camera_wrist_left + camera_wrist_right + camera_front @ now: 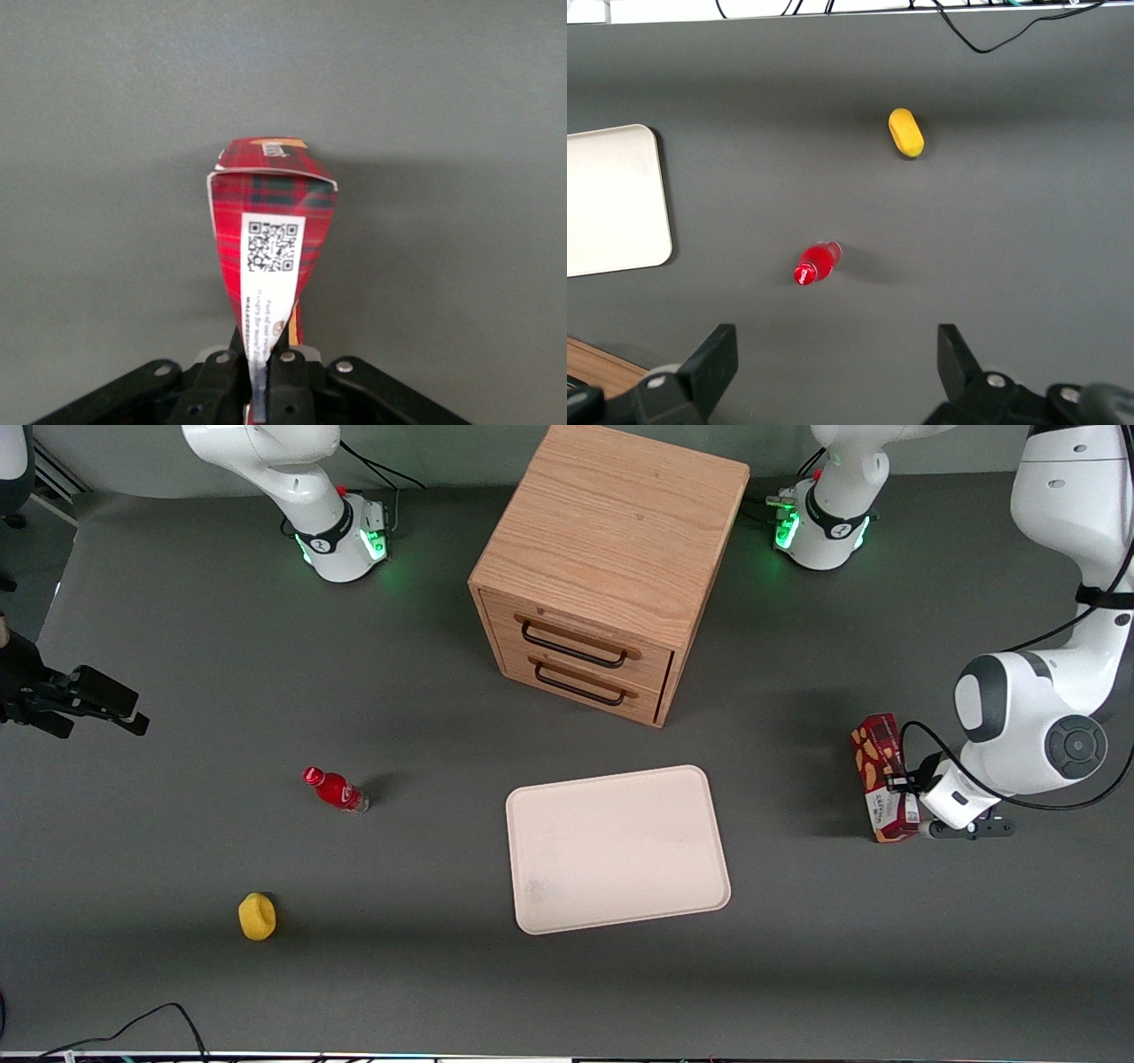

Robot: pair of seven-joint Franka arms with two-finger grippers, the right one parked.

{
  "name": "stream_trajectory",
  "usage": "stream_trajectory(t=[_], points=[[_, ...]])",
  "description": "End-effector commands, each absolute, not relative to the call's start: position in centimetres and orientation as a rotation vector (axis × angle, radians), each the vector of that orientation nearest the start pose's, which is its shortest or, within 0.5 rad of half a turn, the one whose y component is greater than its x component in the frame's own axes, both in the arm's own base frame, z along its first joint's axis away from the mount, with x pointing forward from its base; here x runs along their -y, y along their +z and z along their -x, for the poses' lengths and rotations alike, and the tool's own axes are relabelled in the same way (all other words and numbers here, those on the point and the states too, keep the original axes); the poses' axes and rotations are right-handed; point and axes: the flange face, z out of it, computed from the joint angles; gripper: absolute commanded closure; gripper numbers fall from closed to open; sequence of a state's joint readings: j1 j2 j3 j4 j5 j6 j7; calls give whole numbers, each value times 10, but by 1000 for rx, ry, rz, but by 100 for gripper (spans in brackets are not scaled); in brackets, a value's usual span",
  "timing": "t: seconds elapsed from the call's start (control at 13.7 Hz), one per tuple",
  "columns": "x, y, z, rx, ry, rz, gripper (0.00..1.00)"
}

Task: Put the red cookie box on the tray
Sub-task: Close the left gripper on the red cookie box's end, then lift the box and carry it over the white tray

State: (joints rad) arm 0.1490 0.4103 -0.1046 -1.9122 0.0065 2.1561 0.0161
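The red cookie box (882, 778) is held above the grey table near the working arm's end, well off to the side of the cream-white tray (617, 849). My gripper (905, 802) is at the box's upper part and is shut on it. The wrist view shows the tartan carton (273, 230) with its white QR label, squeezed thin where the black fingers (288, 390) clamp it. Nothing lies on the tray.
A wooden two-drawer cabinet (611, 567) stands farther from the front camera than the tray. A small red bottle (336, 789) and a yellow object (257, 916) lie toward the parked arm's end of the table.
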Motion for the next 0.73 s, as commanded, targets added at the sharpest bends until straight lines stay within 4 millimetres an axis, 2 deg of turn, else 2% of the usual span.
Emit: stream_trajectory(t=[0.0,0.15,0.37,0.51,0.66], points=[[13,353,-635,85,330,3156,100],[77,365,-654,201,299,3136,100],[167,363,-675,325,234,3127,100],[216,347,-670,310,248,3124,100],[253,328,-663,294,270,3111,100]])
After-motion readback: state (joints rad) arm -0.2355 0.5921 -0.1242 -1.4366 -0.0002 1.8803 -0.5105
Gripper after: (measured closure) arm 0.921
